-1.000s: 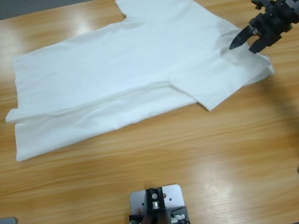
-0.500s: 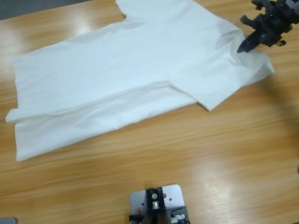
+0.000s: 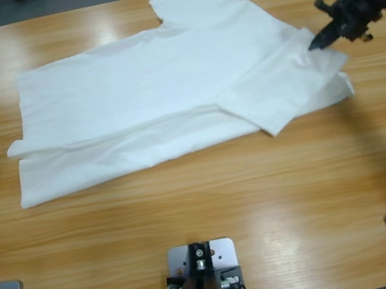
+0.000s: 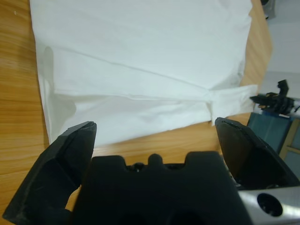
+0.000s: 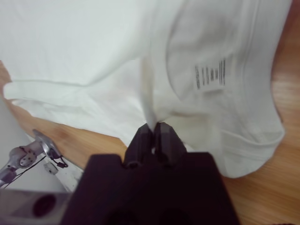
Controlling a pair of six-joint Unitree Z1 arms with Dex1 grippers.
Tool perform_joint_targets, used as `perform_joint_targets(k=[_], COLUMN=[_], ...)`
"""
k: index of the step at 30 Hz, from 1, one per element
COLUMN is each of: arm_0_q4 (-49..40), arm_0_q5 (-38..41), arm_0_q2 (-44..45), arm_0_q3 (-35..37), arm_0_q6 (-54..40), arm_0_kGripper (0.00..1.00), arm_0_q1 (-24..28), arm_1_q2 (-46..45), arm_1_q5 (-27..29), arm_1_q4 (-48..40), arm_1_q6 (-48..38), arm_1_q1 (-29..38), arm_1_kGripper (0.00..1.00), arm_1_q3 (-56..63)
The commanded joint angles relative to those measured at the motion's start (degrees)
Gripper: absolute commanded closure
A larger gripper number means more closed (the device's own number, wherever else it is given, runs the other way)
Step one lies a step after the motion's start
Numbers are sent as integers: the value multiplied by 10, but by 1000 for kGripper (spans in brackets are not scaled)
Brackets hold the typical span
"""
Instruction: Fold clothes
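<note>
White T-shirt (image 3: 163, 105) lies spread out and partly folded on the wooden table (image 3: 265, 214), nearer the far edge. The right gripper (image 3: 315, 43) pinches a fold of the shirt near its neck, close to the table's right end, jaws squeezed tight on the cloth. The left gripper (image 4: 154, 136) waits wide apart at the left edge, just off the shirt and holding nothing.

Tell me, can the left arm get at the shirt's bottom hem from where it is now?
Probably yes. The left tool is open and points straight at the shirt, with only bare table between its tips and the hem. The right tool, shut on the collar end, is far across.
</note>
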State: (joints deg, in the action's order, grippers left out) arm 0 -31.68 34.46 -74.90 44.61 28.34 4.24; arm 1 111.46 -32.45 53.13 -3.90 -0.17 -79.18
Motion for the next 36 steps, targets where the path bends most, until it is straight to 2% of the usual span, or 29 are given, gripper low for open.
perform_joint_targets(k=[1, 10, 11, 12, 13, 14, 19, 23, 29, 31, 36], arm_0_q4=[0, -1, -1, -1, -1, 0, 6, 26, 29, 27, 28], arm_0_q5=[14, 15, 15, 15, 15, 15, 25, 25, -47, -83, -113], arm_0_q2=[-16, -17, -16, -14, -5, 10, 47, 28, -81, -123, -197], arm_0_q3=[-18, -17, -17, -17, -17, -17, -19, -16, 13, 21, 52], arm_0_q6=[-8, -8, -8, -8, -9, -13, -33, -28, -11, -1, 7], arm_0_kGripper=[4, 4, 4, 4, 4, 4, 2, 4, 0, 0, 0], arm_0_q1=[-1, -1, -1, -1, -1, -1, -26, -137, -233, -251, -276], arm_1_q2=[36, 85, 86, 83, 77, 68, 11, -50, -90, -101, -131], arm_1_q5=[-11, -9, -6, -1, 7, 14, 28, 34, 32, 31, 33], arm_1_q4=[38, 59, 61, 61, 60, 59, 58, 62, 69, 69, 71], arm_1_q6=[6, 6, 7, 8, 9, 12, 11, 6, 7, 8, 11], arm_1_q1=[-7, -7, -7, -7, -7, -7, -7, -7, -7, -7, -7], arm_1_kGripper=[1000, 1000, 824, 286, 58, 2, 0, 0, 0, 0, 0], arm_1_q3=[-61, -92, -90, -90, -89, -89, -87, -79, -27, -7, 24])
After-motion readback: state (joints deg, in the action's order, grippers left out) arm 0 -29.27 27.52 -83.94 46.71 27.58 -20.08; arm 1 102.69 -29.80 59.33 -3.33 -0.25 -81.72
